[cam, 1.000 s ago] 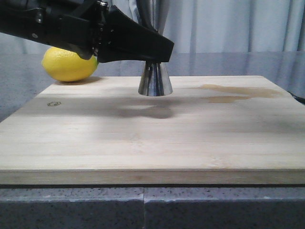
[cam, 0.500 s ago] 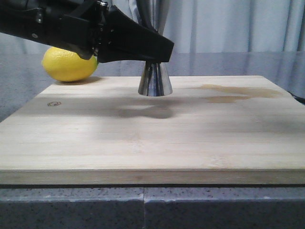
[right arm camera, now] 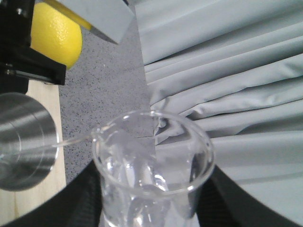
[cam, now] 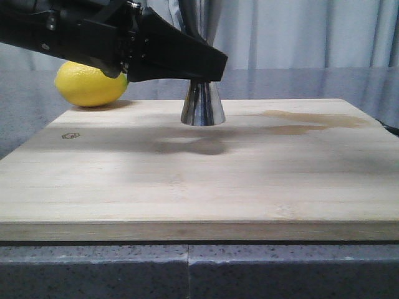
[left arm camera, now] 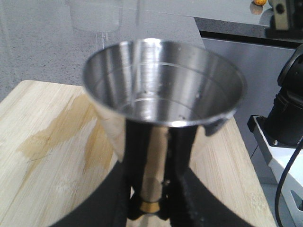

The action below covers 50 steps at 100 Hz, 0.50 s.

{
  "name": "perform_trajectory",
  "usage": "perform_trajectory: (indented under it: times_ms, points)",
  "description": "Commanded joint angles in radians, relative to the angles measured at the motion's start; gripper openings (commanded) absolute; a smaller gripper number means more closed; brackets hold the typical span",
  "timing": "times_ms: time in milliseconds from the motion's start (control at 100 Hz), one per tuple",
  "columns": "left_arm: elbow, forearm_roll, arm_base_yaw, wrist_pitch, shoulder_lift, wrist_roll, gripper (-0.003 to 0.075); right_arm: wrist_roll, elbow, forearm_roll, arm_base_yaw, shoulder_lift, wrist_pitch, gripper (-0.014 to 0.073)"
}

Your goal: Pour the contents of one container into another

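Here, jigger waist between left fingers, beaker tipped above

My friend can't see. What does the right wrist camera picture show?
A clear glass beaker, held in the right gripper, is tipped so a thin stream of clear liquid runs from its lip into the steel jigger. Behind are a yellow lemon, a grey counter and pale curtains.

Over the last second almost nothing has changed in the front view. The left gripper has not shifted from its place at the waist of the jigger. The jigger's base hangs where it was above the cutting board.
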Motion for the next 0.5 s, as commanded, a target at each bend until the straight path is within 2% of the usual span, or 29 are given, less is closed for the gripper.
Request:
perform_trajectory:
  times_ms: [0, 490]
  points:
    - [-0.029, -0.071, -0.010, 0.103, -0.051, -0.012, -0.0013, -0.007, -0.039, -0.037, 0.002, -0.031, -0.042, 0.0164]
    - [-0.029, -0.071, -0.010, 0.103, -0.051, -0.012, -0.0013, -0.007, -0.039, -0.062, 0.009, -0.031, -0.049, 0.0164]
